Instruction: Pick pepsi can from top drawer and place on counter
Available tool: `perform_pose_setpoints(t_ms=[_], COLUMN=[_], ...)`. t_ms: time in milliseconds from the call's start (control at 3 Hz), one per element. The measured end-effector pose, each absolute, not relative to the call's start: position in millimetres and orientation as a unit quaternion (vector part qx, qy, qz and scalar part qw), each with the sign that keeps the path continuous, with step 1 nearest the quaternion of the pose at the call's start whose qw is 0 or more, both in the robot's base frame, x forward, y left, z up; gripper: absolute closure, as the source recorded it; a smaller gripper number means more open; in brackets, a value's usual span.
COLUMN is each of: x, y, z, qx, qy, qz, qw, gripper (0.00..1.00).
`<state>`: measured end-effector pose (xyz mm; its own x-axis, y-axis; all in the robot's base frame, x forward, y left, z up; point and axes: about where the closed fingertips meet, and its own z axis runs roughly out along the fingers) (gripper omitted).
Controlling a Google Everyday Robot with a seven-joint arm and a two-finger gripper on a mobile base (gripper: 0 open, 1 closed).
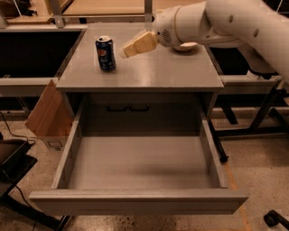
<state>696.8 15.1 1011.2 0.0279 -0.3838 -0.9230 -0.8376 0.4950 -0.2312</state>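
The pepsi can (pixel 105 53) stands upright on the grey counter (pixel 149 72), near its front left. My gripper (pixel 124 52), with tan fingers (pixel 140 43), hangs just right of the can, apart from it, open and empty. The white arm reaches in from the upper right. The top drawer (pixel 135 200) is pulled fully out below the counter, and its flat grey floor is bare.
A shallow white bowl (pixel 186 46) sits at the counter's back right, mostly behind my arm. A dark panel with two black handles (pixel 128 107) is behind the drawer. A cardboard box (pixel 47 118) leans at the cabinet's left. A tan wooden tabletop (pixel 104 6) lies behind.
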Motion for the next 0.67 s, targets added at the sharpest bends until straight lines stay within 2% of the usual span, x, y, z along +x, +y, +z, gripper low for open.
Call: perform_pose_setpoints(t_ms=[667], x=[611.7], y=[-31.1], z=[1001.6], qx=[-0.422], qy=[0.643], qz=[0.243], qw=[0.591], gripper=[0.0])
